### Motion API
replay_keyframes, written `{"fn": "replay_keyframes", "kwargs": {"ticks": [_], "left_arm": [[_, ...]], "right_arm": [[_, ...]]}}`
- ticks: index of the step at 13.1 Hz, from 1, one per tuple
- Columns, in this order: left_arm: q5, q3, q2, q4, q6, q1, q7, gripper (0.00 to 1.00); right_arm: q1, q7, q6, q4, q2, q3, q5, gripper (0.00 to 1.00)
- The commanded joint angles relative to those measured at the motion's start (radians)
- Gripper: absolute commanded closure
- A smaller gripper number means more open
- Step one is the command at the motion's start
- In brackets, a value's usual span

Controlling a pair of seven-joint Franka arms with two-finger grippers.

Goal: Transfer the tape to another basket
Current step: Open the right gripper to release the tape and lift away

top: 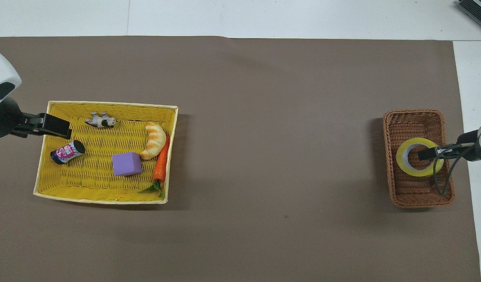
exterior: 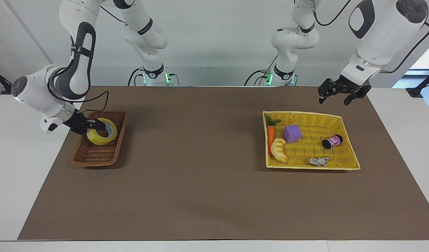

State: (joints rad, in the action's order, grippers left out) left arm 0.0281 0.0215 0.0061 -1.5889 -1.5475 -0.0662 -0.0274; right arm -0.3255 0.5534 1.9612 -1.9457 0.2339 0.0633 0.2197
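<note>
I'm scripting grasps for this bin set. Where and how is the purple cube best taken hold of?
Probably from straight above, jaws closing on two opposite flat side faces of the purple cube. It sits flat in the yellow tray; the croissant crowds one corner, so grip the faces that run toward and away from it.

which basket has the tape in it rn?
The small dark-brown wicker basket at the right arm's end, with the right gripper just starting to open on the tape. The larger yellow tray holds a purple cube and toys, no tape.

Glossy tape — woven wicker basket
</note>
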Motion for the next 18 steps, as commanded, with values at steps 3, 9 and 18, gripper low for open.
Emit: {"fn": "replay_keyframes", "kwargs": {"ticks": [3, 9, 18], "left_arm": [[-0.03, 0.011, 0.003, 0.07, 0.084, 0.013, -0.014, 0.0], [-0.03, 0.009, -0.009, 0.063, 0.072, 0.013, -0.008, 0.0], [-0.025, 0.011, -0.077, 0.06, 0.081, 0.011, -0.008, 0.0]], "right_arm": [[-0.024, 0.033, -0.008, 0.014, -0.005, -0.014, 0.032, 0.0], [0.002, 0.02, -0.045, 0.132, -0.03, -0.03, 0.015, 0.0], [0.29, -0.419, -0.133, 0.153, -0.186, -0.03, -0.189, 0.0]]}}
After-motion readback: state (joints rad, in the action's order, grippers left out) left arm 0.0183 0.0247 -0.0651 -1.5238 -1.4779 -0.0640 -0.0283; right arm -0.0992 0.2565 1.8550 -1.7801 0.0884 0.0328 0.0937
